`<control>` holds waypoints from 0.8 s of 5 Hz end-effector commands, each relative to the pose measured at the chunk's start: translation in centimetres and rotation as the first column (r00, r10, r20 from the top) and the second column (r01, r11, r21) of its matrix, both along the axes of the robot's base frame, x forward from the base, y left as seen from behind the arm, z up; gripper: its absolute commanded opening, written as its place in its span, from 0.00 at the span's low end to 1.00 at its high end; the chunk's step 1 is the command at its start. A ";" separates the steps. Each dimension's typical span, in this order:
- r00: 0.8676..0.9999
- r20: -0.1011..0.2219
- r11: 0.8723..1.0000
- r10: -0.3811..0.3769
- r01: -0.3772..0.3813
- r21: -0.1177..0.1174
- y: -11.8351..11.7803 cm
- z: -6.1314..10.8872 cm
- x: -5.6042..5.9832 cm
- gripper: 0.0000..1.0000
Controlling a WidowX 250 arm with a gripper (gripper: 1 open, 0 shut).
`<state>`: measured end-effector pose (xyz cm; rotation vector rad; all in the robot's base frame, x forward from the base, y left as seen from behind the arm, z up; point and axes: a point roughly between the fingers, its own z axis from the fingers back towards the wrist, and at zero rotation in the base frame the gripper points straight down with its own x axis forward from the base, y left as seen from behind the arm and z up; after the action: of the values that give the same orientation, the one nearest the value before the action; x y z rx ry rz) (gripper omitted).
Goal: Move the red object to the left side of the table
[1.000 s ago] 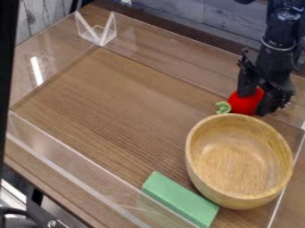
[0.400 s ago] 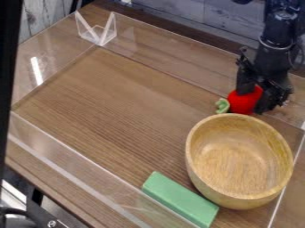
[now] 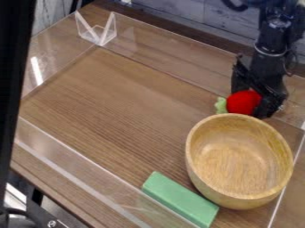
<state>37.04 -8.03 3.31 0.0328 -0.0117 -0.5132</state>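
Observation:
The red object (image 3: 244, 101), a small round red toy with a green leafy end on its left, lies on the table (image 3: 119, 98) at the far right, just behind the wooden bowl. My black gripper (image 3: 258, 91) points straight down over it. Its jaws stand apart, one on each side of the red object, so the gripper is open and low around it. The fingertips are partly hidden behind the toy, and I cannot tell if they touch it.
A round light-wood bowl (image 3: 241, 160) sits at the front right, close to the red object. A green rectangular block (image 3: 180, 199) lies at the front edge. Low clear acrylic walls (image 3: 71, 174) edge the table, with a clear stand (image 3: 95, 28) at the back left.
The jaws have spread wider around the red object. The red object lies in the same place.

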 end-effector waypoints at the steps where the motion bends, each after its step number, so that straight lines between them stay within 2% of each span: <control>1: 0.998 0.065 1.000 0.006 -0.005 -0.019 -0.1 1.6 1.1 0.00; 3: 0.994 0.089 0.997 0.062 -0.057 -0.061 1.0 5.0 0.6 0.00; 4: 0.981 0.134 0.989 0.138 -0.129 -0.068 3.4 8.7 0.4 0.00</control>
<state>36.93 -4.63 9.52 0.0042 -0.0879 -0.3766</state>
